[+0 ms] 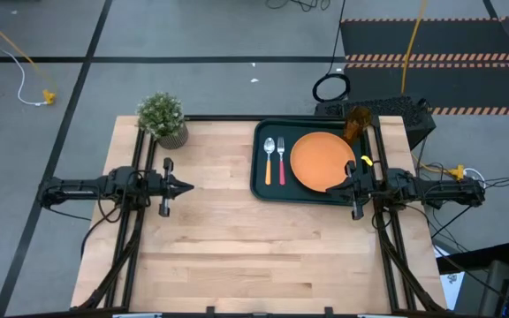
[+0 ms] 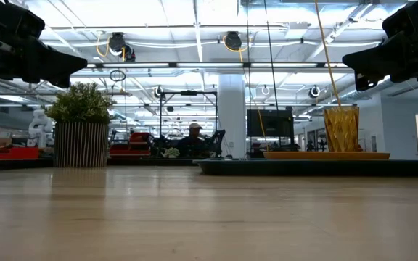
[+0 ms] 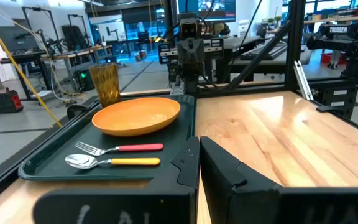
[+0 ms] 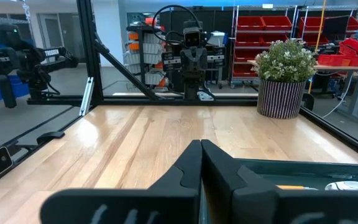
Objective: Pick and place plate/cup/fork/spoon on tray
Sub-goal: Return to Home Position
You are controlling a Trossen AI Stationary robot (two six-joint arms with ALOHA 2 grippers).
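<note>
The dark green tray (image 1: 260,181) lies at the table's far right. On it lie the orange plate (image 1: 321,160), the orange-handled spoon (image 1: 269,159) and the red-handled fork (image 1: 281,160), side by side left of the plate. The amber cup (image 1: 355,124) stands at the tray's far right corner. My left gripper (image 1: 188,186) is shut and empty above the table's left half. My right gripper (image 1: 331,187) is shut and empty above the plate's near right edge. The left wrist view shows the plate (image 3: 137,116), fork (image 3: 120,148), spoon (image 3: 110,162) and cup (image 3: 105,83).
A potted green plant (image 1: 163,118) in a striped pot stands at the table's far left. The bare wooden tabletop (image 1: 237,247) stretches between the arms and toward the near edge.
</note>
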